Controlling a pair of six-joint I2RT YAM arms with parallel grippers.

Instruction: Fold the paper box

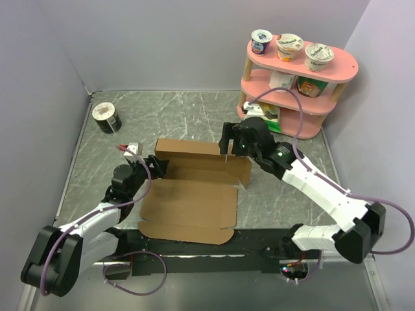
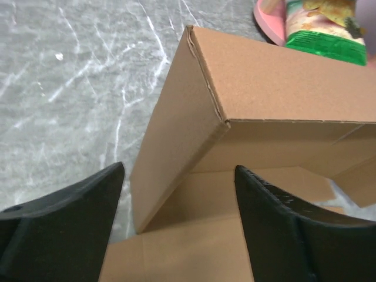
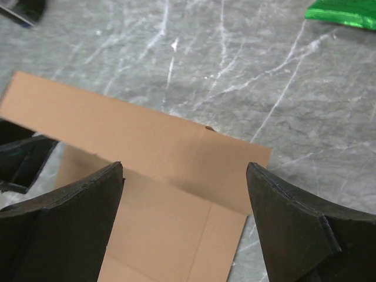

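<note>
The paper box (image 1: 194,194) is plain brown cardboard lying mid-table, partly folded: its back wall (image 1: 188,148) stands up and a wide front panel lies flat toward me. My left gripper (image 1: 154,166) is at the box's left end. In the left wrist view it (image 2: 179,166) is open, and the box's upright left corner (image 2: 194,117) rises just beyond the gap. My right gripper (image 1: 228,140) hovers over the back right corner. The right wrist view shows it (image 3: 183,165) open above a cardboard flap (image 3: 147,147), gripping nothing.
A pink three-tier shelf (image 1: 295,87) with yogurt cups and cartons stands at the back right, close behind the right arm. A dark can (image 1: 106,118) lies at the back left. A small white item (image 1: 130,149) sits by the left gripper. Grey walls enclose the table.
</note>
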